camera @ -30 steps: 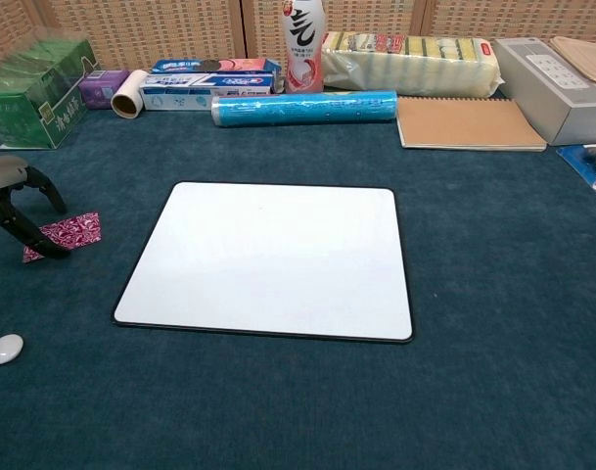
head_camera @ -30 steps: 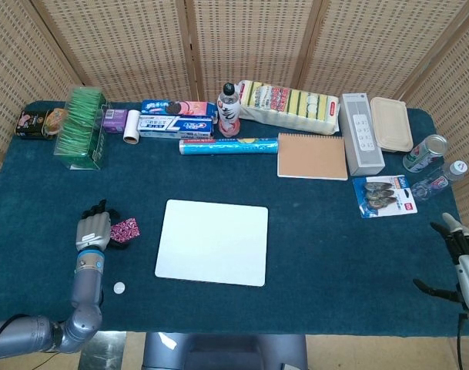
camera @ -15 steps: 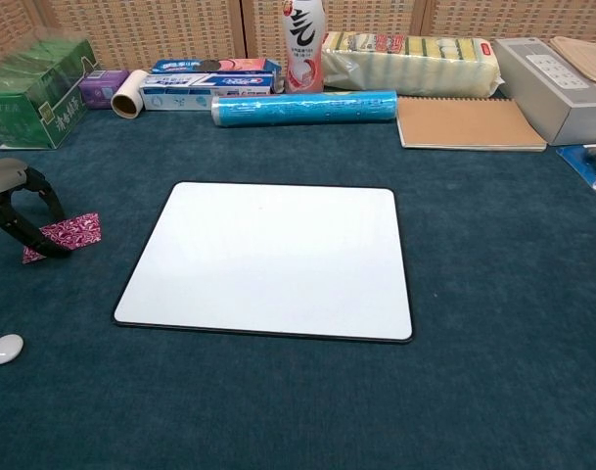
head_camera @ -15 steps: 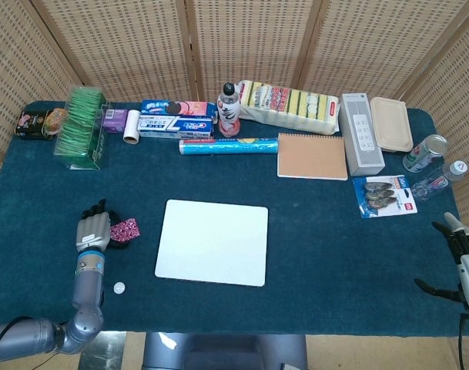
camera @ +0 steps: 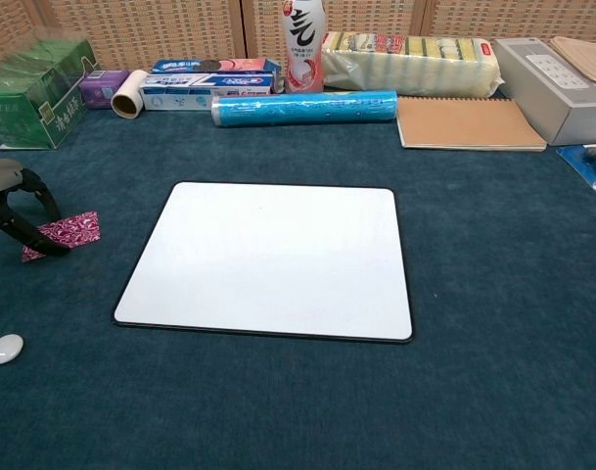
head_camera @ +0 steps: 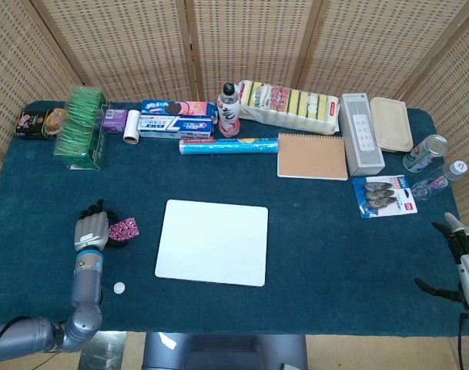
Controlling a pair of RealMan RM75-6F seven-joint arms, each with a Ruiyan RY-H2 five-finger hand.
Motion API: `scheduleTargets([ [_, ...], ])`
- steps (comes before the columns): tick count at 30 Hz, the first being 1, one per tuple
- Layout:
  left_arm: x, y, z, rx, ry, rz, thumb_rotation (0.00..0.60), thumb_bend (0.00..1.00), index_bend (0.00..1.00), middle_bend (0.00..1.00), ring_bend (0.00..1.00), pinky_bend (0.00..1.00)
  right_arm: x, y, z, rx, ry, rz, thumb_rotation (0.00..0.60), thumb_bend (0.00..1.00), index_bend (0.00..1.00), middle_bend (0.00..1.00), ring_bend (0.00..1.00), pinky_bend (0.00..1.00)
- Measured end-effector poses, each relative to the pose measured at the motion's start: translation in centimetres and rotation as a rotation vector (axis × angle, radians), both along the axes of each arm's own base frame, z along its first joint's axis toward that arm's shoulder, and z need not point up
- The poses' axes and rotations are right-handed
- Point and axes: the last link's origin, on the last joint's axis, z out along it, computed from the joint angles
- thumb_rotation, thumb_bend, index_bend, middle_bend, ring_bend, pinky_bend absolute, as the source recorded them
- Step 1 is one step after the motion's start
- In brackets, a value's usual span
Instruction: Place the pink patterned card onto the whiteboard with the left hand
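Pink patterned card (camera: 68, 234) lies flat under the left hand's (head_camera: 92, 229) spread fingertips (camera: 51, 249), left of the whiteboard (camera: 268, 259).

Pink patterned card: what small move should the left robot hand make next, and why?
Probably close the fingers on the pink patterned card and lift. The left robot hand sits at its edge, the card lies flat on the cloth, left of the whiteboard.
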Motion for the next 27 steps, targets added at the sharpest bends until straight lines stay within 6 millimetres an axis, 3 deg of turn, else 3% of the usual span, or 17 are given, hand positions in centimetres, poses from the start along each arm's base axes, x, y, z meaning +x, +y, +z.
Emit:
scheduleTargets([
  [11,-0.3,0.0,0.1,0.005,0.005,0.002,0.600,0.21,0.41,0.00,0.00,0.05,0.0,0.0,0.1,-0.005,-0.003,0.000,0.600,0.10,0.10,0.00,0.00,0.00],
  [27,1.2,-0.1,1.4,0.019,-0.031,-0.082,0.600,0.21,0.41,0.00,0.00,0.05,0.0,-0.1,0.1,-0.006,0.000,-0.006,0.600,0.10,0.10,0.00,0.00,0.00],
])
